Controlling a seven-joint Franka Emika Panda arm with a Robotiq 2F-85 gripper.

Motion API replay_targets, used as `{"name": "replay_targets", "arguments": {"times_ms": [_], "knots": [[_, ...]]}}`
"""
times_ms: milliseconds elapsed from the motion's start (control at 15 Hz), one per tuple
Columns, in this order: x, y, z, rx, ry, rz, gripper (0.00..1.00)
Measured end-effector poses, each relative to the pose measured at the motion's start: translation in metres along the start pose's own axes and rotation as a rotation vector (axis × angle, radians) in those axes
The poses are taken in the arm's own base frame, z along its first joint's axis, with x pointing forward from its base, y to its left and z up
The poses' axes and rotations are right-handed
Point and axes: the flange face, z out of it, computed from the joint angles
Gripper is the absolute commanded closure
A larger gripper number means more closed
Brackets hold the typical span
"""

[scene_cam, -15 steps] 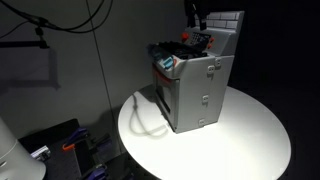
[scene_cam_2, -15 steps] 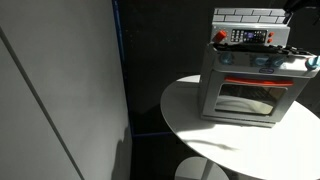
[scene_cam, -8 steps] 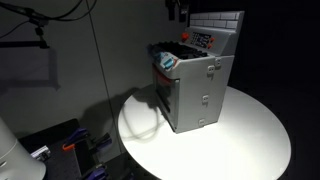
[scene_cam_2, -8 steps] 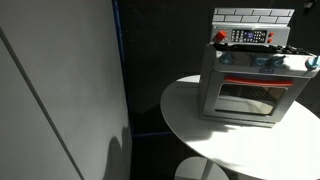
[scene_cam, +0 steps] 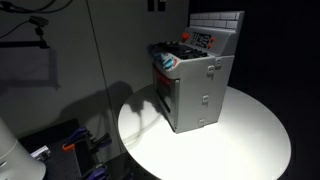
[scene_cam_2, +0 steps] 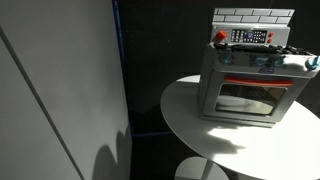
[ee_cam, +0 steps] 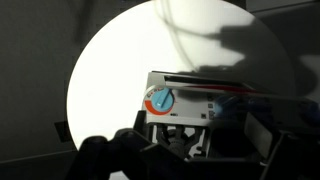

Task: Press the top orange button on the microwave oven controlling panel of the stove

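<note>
The grey toy stove (scene_cam: 195,85) stands on a round white table (scene_cam: 250,135); it also shows in the other exterior view (scene_cam_2: 250,85) and from above in the wrist view (ee_cam: 200,100). The microwave oven controlling panel (scene_cam: 203,40) is a small dark strip with red-orange and white marks on the tiled back (scene_cam_2: 250,37). My gripper (scene_cam: 155,5) is up beside the stove, only its tip in frame. In the wrist view its dark fingers (ee_cam: 195,140) stand apart with nothing between them. It touches nothing.
A blue and orange dial (ee_cam: 160,100) sits on the stove top near colourful pieces (scene_cam: 170,60). Cables hang along the grey wall (scene_cam: 90,40). A tall grey panel (scene_cam_2: 60,90) stands beside the table. Dark equipment lies on the floor (scene_cam: 70,140).
The gripper has risen from just over the stove's back and moved sideways away from it. It has left one exterior view. The stove has not moved.
</note>
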Motion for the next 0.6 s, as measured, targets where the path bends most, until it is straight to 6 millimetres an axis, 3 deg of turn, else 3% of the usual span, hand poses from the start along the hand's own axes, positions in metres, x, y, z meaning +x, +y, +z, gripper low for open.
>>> {"name": "replay_targets", "arguments": {"times_ms": [333,600], "knots": [[-0.036,0.006,-0.017,0.002,-0.022,-0.032,0.00],[-0.041,0.008,-0.015,0.002,-0.032,-0.039,0.00]]}}
